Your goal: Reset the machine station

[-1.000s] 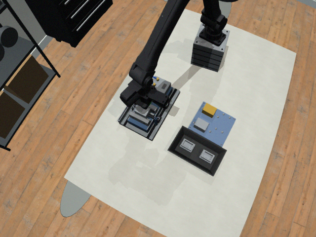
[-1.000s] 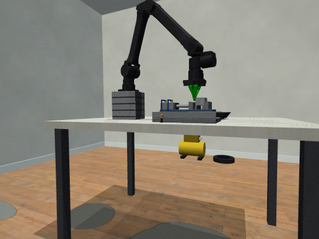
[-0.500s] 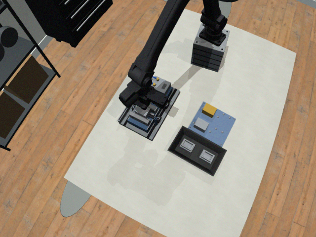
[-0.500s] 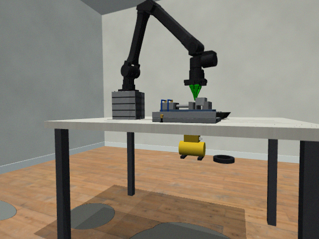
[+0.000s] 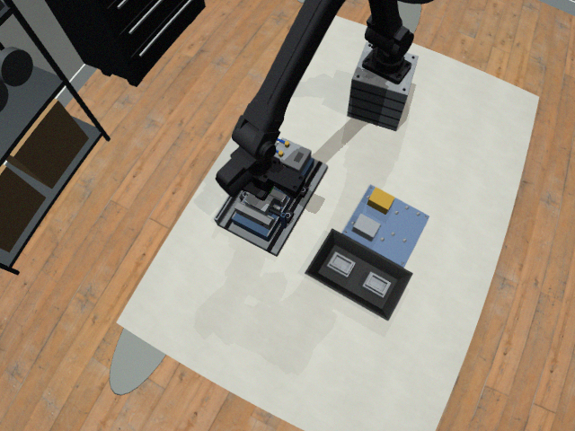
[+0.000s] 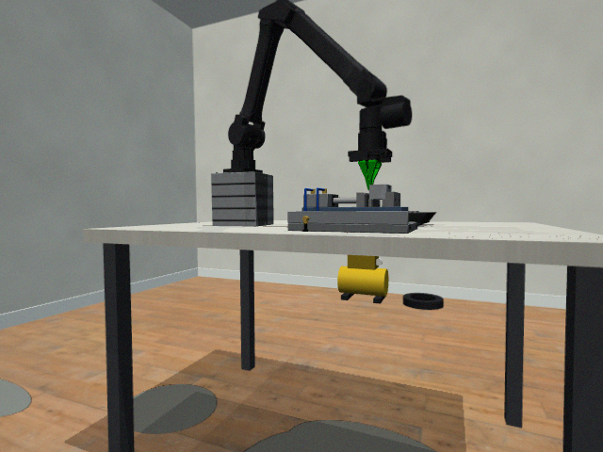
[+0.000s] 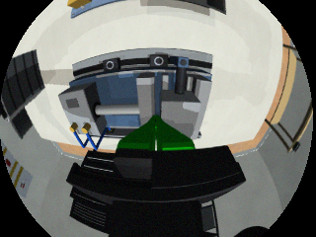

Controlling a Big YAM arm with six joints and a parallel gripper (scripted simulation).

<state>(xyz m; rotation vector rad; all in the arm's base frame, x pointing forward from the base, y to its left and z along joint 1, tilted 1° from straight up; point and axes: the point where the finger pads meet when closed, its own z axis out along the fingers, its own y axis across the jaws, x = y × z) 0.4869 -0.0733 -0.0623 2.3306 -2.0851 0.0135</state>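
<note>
My gripper (image 6: 369, 184) shut, hanging low over vise (image 5: 271, 211); jaw blocks crowd both sides. Open mat (image 5: 287, 324) toward tray (image 5: 320, 259); pedestal (image 5: 378, 100) blocks rear.

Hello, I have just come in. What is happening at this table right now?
A single black robot arm is working over the vise on the white table. Its gripper points straight down at the gray blank lying between the vise blocks; its jaws are shut and hold nothing. Two finished parts lie pocket up in the black outfeed tray. One gray block and one yellow block lie on the blue infeed plate.
</note>
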